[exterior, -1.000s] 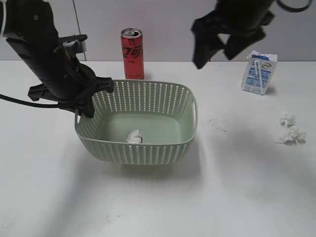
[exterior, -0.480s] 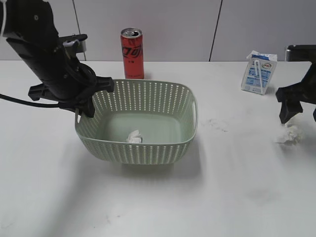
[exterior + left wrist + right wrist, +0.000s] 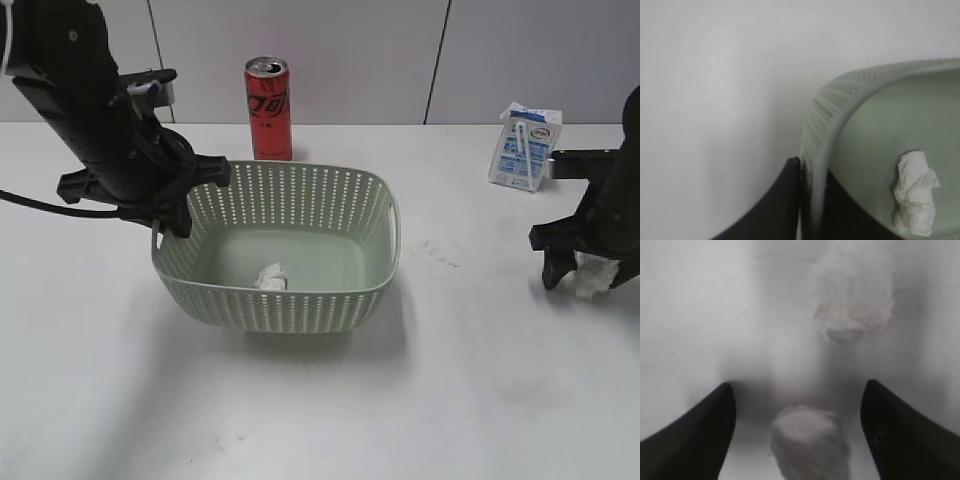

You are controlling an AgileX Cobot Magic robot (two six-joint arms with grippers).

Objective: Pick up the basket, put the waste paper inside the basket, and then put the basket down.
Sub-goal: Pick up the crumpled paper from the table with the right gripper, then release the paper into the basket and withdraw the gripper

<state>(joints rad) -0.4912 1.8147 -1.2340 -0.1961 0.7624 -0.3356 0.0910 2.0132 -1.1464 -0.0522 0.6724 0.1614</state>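
Left gripper [image 3: 172, 205] stayed clamped on the basket [image 3: 290, 245] rim, left of table centre; one paper wad [image 3: 271, 277] lay inside. Right gripper [image 3: 797, 435] had swung down from above the basket to the right edge, jaws apart around a wad [image 3: 807, 440], another [image 3: 852, 305] just beyond. Judged: second pickup imminent.

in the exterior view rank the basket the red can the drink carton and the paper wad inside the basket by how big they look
1. The basket, by far the largest.
2. The red can.
3. The drink carton, slightly smaller than the can, so that order is unsure.
4. The paper wad inside the basket, smallest.
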